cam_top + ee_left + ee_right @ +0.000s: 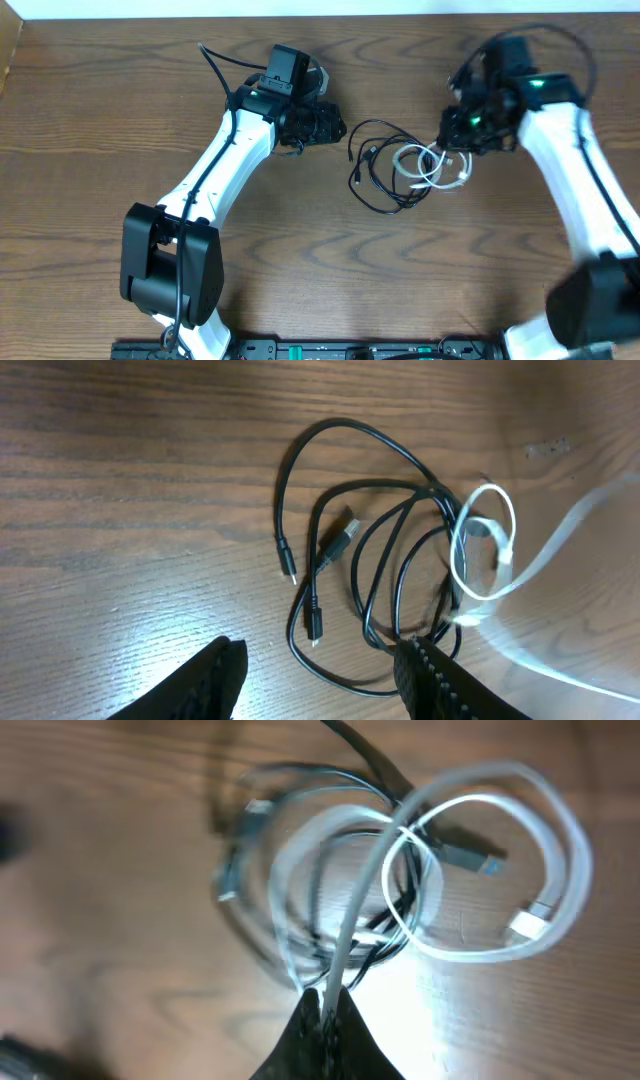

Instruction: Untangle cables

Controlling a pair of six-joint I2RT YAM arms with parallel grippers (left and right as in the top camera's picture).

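Two black cables lie in loose loops on the wooden table, with a white cable (432, 167) hanging coiled over their right side. In the left wrist view the black cables (380, 550) and the white cable (487, 555) are ahead of my left gripper (320, 675), which stands open above the table with nothing between its fingers. My right gripper (328, 1005) is shut on a strand of the white cable (480, 935), which runs up from the fingertips into the coil; the black cables lie on the table beneath it. From above, the right gripper (452, 135) sits at the coil's right edge.
The brown wooden table (100, 120) fills the view. A thicker black wire (215, 65) of the left arm curves over the table behind it. The table's far edge meets a white wall at the top.
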